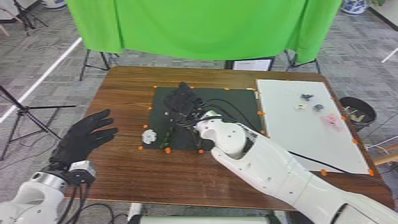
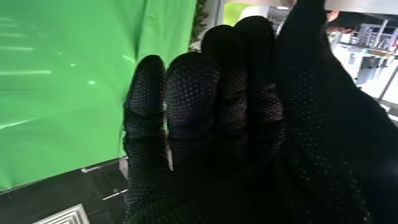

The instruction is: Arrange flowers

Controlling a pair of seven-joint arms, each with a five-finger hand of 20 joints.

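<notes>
White ruffled flower (image 1: pixel 149 136) lies at eight o'clock from the centre of the dark rectangular mat (image 1: pixel 240 95), well apart from the pink soft-petalled flower (image 1: pixel 331 119) at three o'clock, on the long white board (image 1: pixel 320 137). Three small pale and bluish flowers (image 1: pixel 307 96) sit between two and three o'clock, also on the board.

The right hand (image 1: pixel 183 100), gloved in black fabric, is over the mat towards eleven o'clock. The step in hand looks like getting set for a pick. To do it well, bring the hand in low beside a flower, close the bent fingers only when the thumb is opposite, and pinch lightly beneath the petals, which would likely crush under a full grip. The thin black cable (image 1: pixel 338 171) towards four o'clock could snag or drag a bloom.

The head view gives the layout, but there the right hand merges with the dark mat, and what lies beneath it I cannot tell. The right wrist view settles its pose: fingers (image 2: pixel 191 85) bent, close together, gripping nothing. The black-gloved left hand (image 1: pixel 82 142), between eight and nine o'clock, has its fingers spread and holds nothing.
</notes>
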